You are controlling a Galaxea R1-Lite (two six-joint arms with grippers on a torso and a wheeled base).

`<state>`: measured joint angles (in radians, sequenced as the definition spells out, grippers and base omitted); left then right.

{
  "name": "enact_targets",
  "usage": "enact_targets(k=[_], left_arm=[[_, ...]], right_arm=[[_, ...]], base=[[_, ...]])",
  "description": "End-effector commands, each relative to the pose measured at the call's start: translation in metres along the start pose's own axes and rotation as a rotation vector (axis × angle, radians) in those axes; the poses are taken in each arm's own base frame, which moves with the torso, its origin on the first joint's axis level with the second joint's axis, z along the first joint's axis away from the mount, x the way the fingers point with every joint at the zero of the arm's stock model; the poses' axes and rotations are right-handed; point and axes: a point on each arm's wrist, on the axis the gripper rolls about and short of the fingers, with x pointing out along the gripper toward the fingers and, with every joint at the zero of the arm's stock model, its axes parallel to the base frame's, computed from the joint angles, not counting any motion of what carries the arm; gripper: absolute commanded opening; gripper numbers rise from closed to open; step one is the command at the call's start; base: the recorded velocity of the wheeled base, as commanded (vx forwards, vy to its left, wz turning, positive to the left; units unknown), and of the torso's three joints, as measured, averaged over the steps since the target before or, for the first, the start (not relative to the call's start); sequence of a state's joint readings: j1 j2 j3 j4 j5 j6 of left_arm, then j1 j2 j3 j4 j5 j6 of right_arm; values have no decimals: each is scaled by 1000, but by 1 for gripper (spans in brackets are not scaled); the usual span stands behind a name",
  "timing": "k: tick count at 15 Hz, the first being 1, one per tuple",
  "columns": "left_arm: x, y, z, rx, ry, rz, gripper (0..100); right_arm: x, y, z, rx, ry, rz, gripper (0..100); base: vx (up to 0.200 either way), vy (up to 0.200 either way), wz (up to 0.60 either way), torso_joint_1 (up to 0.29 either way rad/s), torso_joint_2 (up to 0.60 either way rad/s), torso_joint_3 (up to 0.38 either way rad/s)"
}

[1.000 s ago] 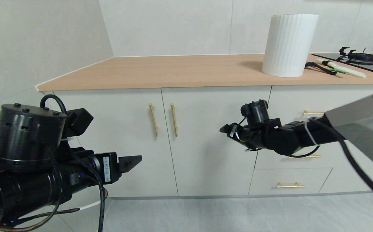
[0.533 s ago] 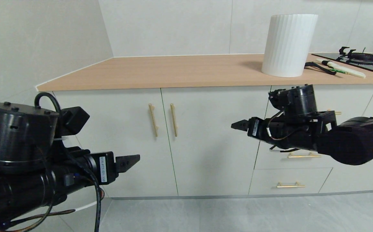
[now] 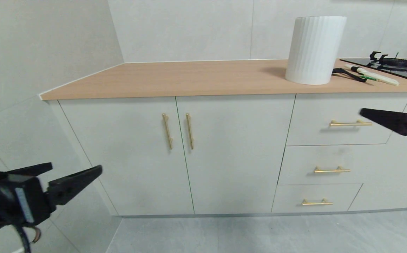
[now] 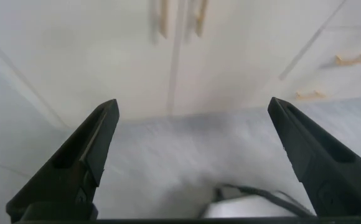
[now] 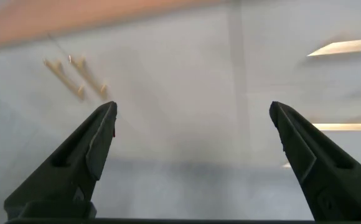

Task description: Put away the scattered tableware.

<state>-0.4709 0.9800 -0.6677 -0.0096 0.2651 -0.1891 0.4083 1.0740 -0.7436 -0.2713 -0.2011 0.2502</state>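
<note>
Evidently, the left gripper [image 4: 193, 102] and right gripper [image 5: 193, 104] were held spread and empty; the utensils [image 3: 372, 75] beside the white holder [image 3: 315, 49] would best be approached from above.

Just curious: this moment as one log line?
left end effector open | right end effector open | utensils on countertop

No legible text, numbers, signs. White label [image 3: 23, 208] on left hand [image 3: 76, 166] blurred, unreadable.
</note>
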Motion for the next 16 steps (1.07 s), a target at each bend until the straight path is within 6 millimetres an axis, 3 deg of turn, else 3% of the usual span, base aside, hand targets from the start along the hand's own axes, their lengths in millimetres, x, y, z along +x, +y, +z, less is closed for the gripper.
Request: enact_targets(k=[1,4,5,8,10,12,14,16], left_arm=[[-77,29,-19,74,-230,67,100],[-121,39,-40,184,-306,144,100],[-142,41,-54,197,-359,199,100],[-168,42,-84,193,-412,266,100],[-175,42,-95,187,-439,292,100],[-172,38,-98,78,-441,401,100],[-171,33,-110,69,-447,455,100],[-159,31,-129,103,-418,375,100]], right_arm=[[-124,-33,-13,-115,-222,-136,100],[-170,-37,-30,-178,-285,-229,100],[-198,-39,-46,-234,-328,-273,100],[-227,-40,-72,-299,-347,-386,100],[-230,-36,-77,-299,-366,-453,100],[-228,-39,-101,-299,-363,-495,100],[-207,-48,-123,-268,-271,-489,100],[-180,-60,-157,-261,-173,-426,100]], base=[[0,0,0,0,0,0],[0,0,0,0,0,0],[0,0,0,0,0,0],[0,0,0,0,0,0],[0,0,0,0,0,0],[0,0,0,0,0,0],[0,0,0,0,0,0],[0,0,0,0,0,0]])
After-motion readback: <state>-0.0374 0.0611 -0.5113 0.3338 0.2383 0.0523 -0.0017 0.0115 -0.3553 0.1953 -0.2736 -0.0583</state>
